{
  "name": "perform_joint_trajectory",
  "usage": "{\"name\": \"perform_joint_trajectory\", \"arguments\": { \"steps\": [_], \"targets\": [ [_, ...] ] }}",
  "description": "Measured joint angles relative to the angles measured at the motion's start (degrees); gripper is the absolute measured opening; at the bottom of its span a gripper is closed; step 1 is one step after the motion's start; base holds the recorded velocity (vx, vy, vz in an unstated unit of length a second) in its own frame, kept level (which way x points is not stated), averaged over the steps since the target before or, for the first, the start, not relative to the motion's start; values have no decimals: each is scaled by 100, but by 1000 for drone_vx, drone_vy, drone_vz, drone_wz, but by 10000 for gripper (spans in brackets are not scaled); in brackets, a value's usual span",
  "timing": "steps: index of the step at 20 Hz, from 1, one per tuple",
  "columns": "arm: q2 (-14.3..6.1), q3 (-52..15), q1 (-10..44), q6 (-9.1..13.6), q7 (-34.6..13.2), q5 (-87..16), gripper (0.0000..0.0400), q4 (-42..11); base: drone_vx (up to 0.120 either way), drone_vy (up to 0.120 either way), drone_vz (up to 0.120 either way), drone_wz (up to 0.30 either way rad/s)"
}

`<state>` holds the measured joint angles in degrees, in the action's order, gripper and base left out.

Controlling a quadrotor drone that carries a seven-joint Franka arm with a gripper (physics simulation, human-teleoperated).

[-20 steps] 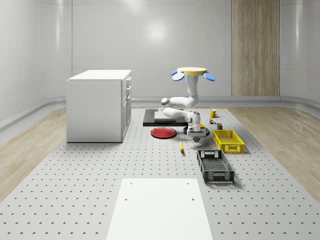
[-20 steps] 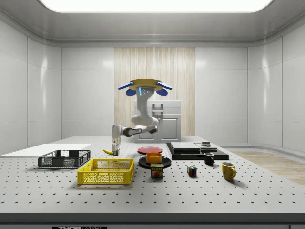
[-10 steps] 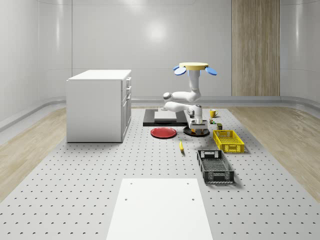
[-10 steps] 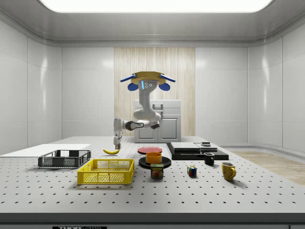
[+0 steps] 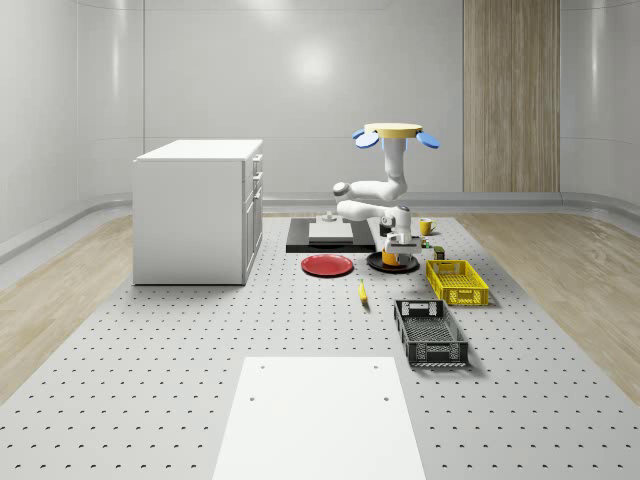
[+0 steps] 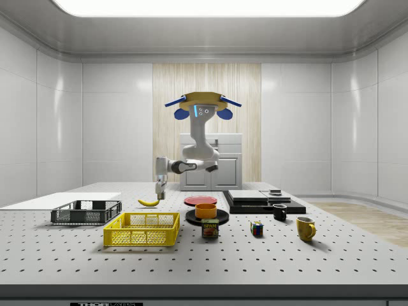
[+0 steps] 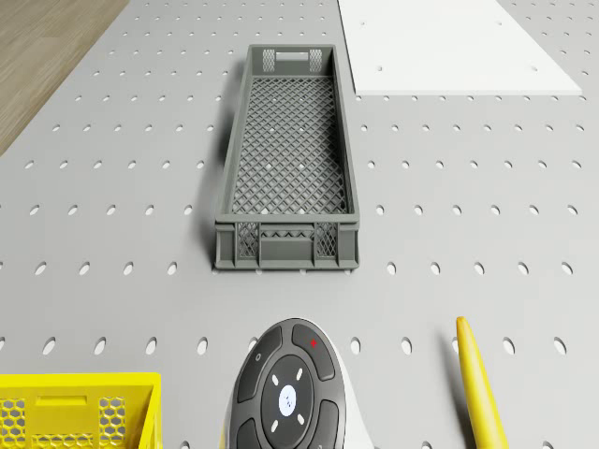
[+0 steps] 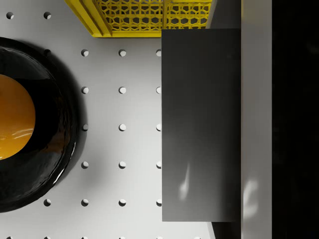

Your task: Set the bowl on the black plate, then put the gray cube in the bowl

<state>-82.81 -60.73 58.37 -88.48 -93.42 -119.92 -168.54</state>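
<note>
The room is enclosed by pale glossy walls (image 5: 300, 90), with a wood panel (image 5: 510, 95) set into the far one. Wooden floor (image 5: 60, 290) is seen beside a grey perforated worktop (image 5: 150, 380). A white cabinet (image 5: 195, 210) is placed on the worktop. A ceiling light (image 6: 204, 6) is seen overhead.

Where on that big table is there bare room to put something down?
Bare stretches lie between the white cabinet and the red plate, and around the white sheet. It is crowded around the black plate, yellow basket and gray crate.
</note>
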Motion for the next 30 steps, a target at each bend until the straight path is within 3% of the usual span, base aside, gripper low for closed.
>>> {"name": "perform_joint_trajectory", "arguments": {
  "steps": [7, 25, 30],
  "targets": [
    [2, -1, -1, 3, 1, 0, 250, -1, 0, 0, 86, 0],
    [6, 1, -4, 7, 3, -2, 250, -1, -120, -24, 2, 0],
    [7, 1, -5, 8, 3, -2, 250, -1, -120, 0, -64, 0]
  ]
}}
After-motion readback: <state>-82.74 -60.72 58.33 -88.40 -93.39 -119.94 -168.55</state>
